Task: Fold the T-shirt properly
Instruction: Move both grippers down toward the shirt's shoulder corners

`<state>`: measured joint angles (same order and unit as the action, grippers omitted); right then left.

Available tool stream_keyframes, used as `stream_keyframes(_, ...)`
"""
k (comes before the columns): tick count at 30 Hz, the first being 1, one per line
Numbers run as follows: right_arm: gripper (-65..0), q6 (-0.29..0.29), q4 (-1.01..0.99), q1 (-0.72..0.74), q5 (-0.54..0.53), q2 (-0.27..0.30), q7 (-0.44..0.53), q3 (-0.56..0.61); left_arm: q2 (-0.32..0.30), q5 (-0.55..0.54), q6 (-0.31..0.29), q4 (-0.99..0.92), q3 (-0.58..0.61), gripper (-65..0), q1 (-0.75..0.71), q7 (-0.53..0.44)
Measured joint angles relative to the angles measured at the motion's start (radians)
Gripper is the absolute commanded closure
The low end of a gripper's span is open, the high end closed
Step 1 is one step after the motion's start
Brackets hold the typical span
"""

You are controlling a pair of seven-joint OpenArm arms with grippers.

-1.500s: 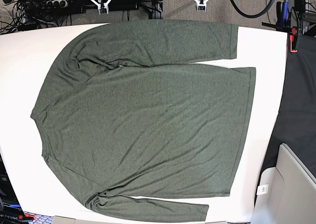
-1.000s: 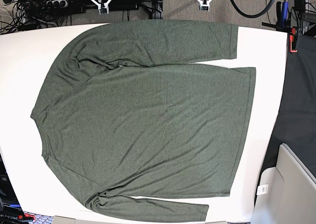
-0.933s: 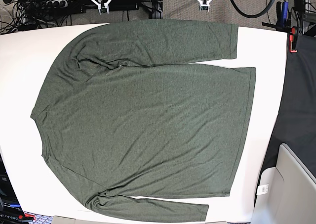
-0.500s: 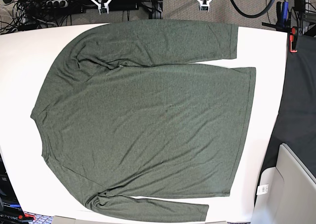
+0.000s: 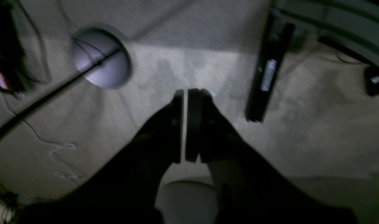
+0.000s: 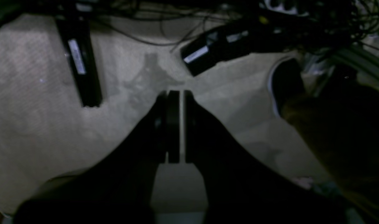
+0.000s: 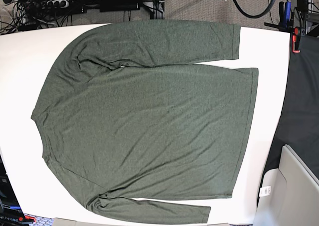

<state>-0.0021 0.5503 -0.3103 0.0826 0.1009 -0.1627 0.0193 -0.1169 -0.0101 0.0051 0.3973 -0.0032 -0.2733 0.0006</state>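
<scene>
while both claws, left and right, hang clenched and empty over the floor, the shirt lies flat on the table; thin fabric could bunch if pinched carelessly.

This is a robotics lab or test workspace: a white table sits on grey carpet, with a tangle of cables and a power strip at the upper left of the base view. A red-handled clamp grips the table's upper right edge. Black equipment bars lie on the carpet in the right wrist view.
</scene>
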Motion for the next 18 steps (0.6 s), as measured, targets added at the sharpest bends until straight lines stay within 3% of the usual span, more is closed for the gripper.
stream_keyframes(4,-0.2,0.001,0.267,-0.107,0.0,0.004,-0.082,0.002,-0.005,0.0,0.002,0.11,0.0,-0.3,-0.089,0.008)
stream_keyframes(7,-0.2,0.007,0.459,-0.185,0.001,0.047,-0.118,0.005,-0.006,0.0,-0.005,0.212,0.0,-0.3,-0.165,0.015)
stream_keyframes(13,-0.2,-0.002,0.769,-0.353,-0.003,0.116,-0.13,-0.007,-0.016,0.0,0.0,0.504,-0.004,-0.3,-0.325,0.007)
stream_keyframes(18,-0.2,0.002,0.93,-0.446,-0.002,0.148,-0.13,-0.002,-0.016,0.0,-0.003,0.742,-0.005,-0.2,-0.452,0.096)
